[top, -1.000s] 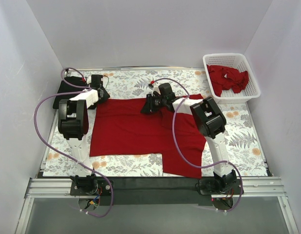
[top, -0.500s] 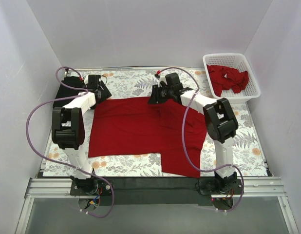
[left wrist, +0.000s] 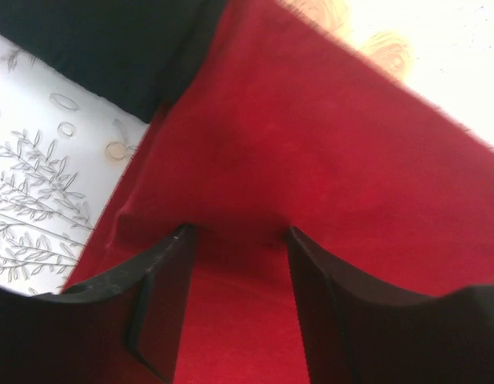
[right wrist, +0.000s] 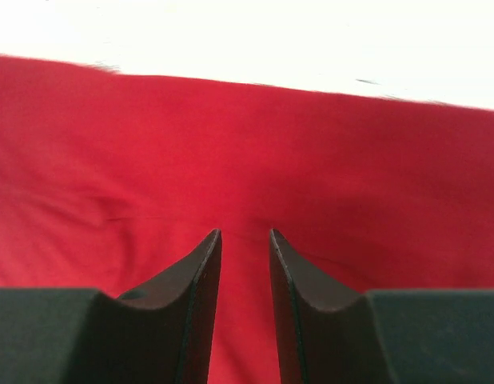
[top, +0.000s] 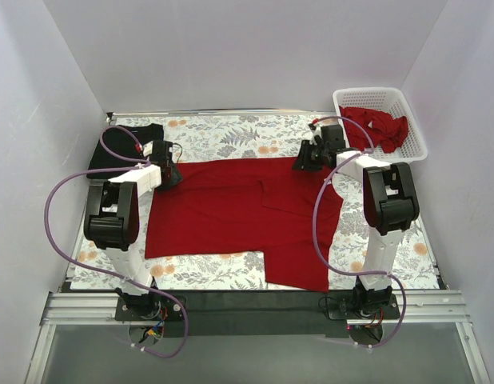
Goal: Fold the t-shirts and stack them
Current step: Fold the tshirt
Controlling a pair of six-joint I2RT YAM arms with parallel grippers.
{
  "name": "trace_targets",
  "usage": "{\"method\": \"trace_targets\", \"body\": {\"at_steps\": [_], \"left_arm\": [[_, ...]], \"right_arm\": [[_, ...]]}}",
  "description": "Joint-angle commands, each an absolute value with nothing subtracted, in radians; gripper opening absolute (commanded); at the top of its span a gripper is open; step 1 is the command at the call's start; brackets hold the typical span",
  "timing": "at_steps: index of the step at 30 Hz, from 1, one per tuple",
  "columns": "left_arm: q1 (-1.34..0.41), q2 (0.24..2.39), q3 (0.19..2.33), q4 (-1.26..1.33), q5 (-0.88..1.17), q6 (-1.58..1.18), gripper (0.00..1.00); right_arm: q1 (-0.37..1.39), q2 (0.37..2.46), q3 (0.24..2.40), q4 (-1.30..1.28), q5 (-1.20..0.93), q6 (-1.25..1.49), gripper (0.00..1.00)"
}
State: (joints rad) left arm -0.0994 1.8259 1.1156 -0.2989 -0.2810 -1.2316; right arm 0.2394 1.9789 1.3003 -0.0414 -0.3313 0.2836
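Observation:
A red t-shirt (top: 231, 212) lies spread across the middle of the table, with its far edge straight. My left gripper (top: 169, 172) is down on its far left corner. The jaws (left wrist: 239, 232) stand apart, and the red cloth (left wrist: 327, 144) rises in a ridge at their tips. My right gripper (top: 305, 161) is at the far right of the shirt's back edge. Its fingers (right wrist: 244, 234) are a little apart, over the red cloth (right wrist: 151, 144). A black t-shirt (top: 125, 146) lies at the back left, just beyond the left gripper, and shows in the left wrist view as dark cloth (left wrist: 111, 48).
A white lattice basket (top: 416, 144) stands at the back right with crumpled red t-shirts (top: 376, 126) in it. The table has a fern-patterned cover (top: 231, 136). White walls close in the left, back and right sides. Purple cables loop from both arms.
My right gripper has moved right along the back edge, passing over the shirt. The left gripper let go, shifted a little and now sits on the corner with jaws apart.

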Motion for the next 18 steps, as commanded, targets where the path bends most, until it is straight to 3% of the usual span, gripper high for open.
{"method": "trace_targets", "body": {"at_steps": [1, 10, 18], "left_arm": [[-0.089, 1.827, 1.100, -0.327, -0.339, -1.261, 0.46], [-0.074, 1.772, 1.020, -0.408, -0.301, -1.339, 0.44], [-0.072, 1.619, 0.989, -0.420, -0.293, -1.313, 0.61]], "right_arm": [[0.193, 2.002, 1.292, -0.029, -0.298, 0.268, 0.32], [0.097, 2.052, 1.325, -0.077, -0.213, 0.262, 0.32], [0.112, 1.956, 1.338, -0.130, -0.213, 0.221, 0.32]]}}
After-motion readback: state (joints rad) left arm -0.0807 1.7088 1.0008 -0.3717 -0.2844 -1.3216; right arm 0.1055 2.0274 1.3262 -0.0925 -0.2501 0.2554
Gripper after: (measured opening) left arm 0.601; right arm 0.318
